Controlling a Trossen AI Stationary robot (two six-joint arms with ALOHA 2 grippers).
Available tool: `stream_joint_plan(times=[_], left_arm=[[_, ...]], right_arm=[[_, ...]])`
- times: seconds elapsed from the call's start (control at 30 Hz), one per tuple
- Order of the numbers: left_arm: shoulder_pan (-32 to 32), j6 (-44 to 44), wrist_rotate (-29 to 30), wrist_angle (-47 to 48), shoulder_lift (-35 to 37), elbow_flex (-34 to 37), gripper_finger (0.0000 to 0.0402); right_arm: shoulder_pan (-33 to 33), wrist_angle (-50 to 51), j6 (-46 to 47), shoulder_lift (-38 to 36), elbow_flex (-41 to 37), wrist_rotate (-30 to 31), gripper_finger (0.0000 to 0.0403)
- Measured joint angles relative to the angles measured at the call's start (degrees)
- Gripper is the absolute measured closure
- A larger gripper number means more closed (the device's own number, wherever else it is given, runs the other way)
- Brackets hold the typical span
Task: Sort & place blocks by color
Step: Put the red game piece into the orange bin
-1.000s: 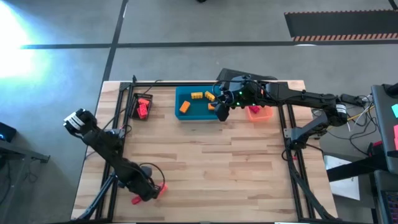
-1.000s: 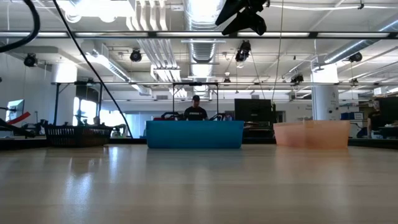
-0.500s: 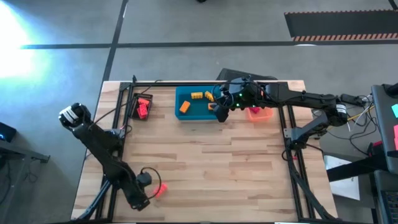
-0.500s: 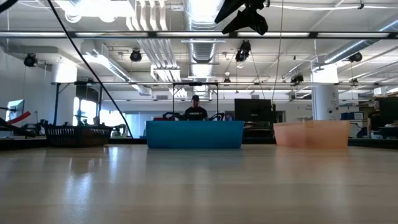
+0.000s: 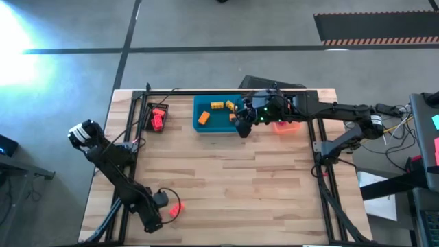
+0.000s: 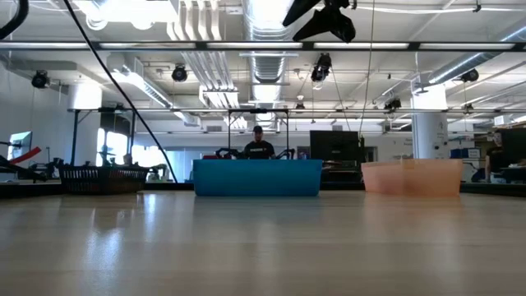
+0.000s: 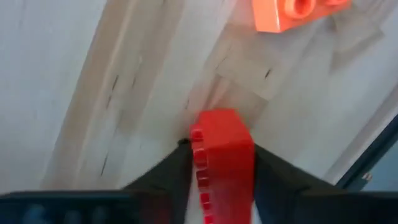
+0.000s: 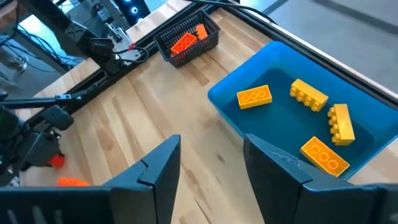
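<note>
Ok, left gripper (image 7: 221, 180) at the near-left table (image 5: 226, 185) corner, fingers clamped on a red block (image 7: 222, 158), 2nd red-orange block (image 7: 297, 11) loose just beyond. Step: pickup. Next, prob lift + carry to the black basket (image 5: 157, 118) w/ the reds, far left. Right gripper (image 8: 211, 168) hangs empty, fingers apart, near the blue tray (image 8: 367, 134) rim holding 4 yellow blocks (image 8: 254, 96). Vs 1 s ago: left arm has swung, right barely moved.

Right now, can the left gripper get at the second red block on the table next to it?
Probably not yet: the left gripper already has a red block between its fingers. The loose red block lies just ahead, unobstructed.
</note>
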State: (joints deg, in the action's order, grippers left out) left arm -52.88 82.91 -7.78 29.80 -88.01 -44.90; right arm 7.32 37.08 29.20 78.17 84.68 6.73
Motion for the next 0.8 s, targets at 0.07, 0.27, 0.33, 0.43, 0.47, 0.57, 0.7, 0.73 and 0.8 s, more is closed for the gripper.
stream_joint_plan(times=[0.07, 0.27, 0.33, 0.43, 0.47, 0.57, 0.7, 0.73, 0.8], left_arm=[[0.2, -1.0, 0.2, 0.0, 0.4, 0.0, 0.0323], [2.6, -1.4, 3.3, 2.6, 6.9, 0.0, 0.0324], [4.6, -2.5, 5.8, 3.9, 10.6, -0.1, 0.0324], [9.4, -6.5, 12.5, 3.6, 17.7, -0.1, 0.0324], [11.8, -8.3, 15.1, 3.6, 20.4, -0.2, 0.0324], [20.0, -17.1, 20.5, 2.5, 27.7, -0.2, 0.0324], [33.8, -31.7, 23.4, -5.3, 35.1, -0.1, 0.0324], [37.2, -35.4, 23.4, -8.5, 36.1, -0.1, 0.0324], [43.4, -41.8, 22.7, -15.8, 36.9, -0.1, 0.0324]], right_arm=[[-1.1, 0.0, -0.8, -0.1, 0.0, 0.9, 0.0239], [-3.8, 0.2, -4.0, -1.0, -0.1, 1.6, 0.0239], [-4.0, 0.1, -6.0, -1.6, -0.1, 2.2, 0.0239], [-3.9, 0.1, -9.8, -2.7, -0.2, 2.5, 0.0239], [-3.9, -0.1, -11.4, -3.1, -0.2, 2.5, 0.0239], [-3.9, -2.5, -17.1, -4.3, -0.4, 2.3, 0.0239], [-3.9, -7.3, -21.9, -5.1, -0.5, -1.0, 0.0239], [-3.9, -8.3, -22.4, -5.1, -0.5, -1.9, 0.0239], [-3.9, -10.3, -22.2, -5.0, -0.6, -2.9, 0.0239]])
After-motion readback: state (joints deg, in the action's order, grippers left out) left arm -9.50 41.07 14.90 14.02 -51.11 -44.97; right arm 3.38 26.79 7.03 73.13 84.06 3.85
